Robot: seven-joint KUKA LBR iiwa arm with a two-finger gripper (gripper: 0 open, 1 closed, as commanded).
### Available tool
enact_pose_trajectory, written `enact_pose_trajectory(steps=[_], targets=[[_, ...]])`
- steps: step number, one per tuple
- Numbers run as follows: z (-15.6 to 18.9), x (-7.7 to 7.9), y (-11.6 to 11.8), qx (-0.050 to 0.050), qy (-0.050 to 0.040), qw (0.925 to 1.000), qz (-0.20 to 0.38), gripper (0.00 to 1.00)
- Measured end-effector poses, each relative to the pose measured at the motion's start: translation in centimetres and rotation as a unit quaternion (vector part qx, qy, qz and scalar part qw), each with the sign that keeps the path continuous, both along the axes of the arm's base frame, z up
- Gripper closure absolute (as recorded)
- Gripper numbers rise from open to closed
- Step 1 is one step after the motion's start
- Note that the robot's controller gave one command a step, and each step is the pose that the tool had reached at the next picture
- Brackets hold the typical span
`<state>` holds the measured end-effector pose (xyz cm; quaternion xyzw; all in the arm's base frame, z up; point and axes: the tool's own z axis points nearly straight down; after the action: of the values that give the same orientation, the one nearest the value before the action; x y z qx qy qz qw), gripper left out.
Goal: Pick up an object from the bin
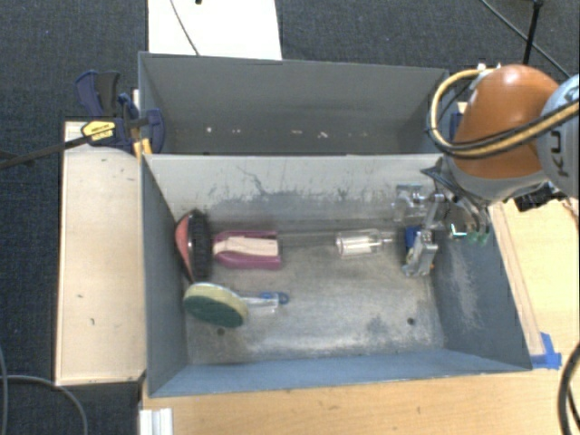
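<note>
My gripper [419, 259] hangs low over the right end of the bin floor, close to the right wall. Just left of it lies a small clear plastic bottle [359, 243] on its side, a short gap away. At the far left, a brush with a pink and black head and a purple and white handle [227, 247] rests against the left wall. In front of the brush lies a dish scrubber with a round green pad and a clear, blue-tipped handle [222, 304].
The arm's orange dome and looped cables sit above the bin's right rear corner. Steep grey walls slope down on every side of the bin. Bare floor stretches across the front and middle between the scrubber and the gripper.
</note>
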<state>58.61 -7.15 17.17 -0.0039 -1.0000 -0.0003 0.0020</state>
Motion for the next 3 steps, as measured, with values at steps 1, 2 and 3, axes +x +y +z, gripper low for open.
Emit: enact_pose_trajectory(steps=[1, 2, 3], targets=[[-6.8, -1.2, -4.3, -0.001, -0.0002, 0.9801, -0.198, 0.0], [-9.7, -1.7, -8.0, -0.001, -0.009, 0.9908, -0.135, 0.0], [-10.0, -1.9, -8.0, -0.001, -0.0045, 0.9911, -0.133, 1.0]])
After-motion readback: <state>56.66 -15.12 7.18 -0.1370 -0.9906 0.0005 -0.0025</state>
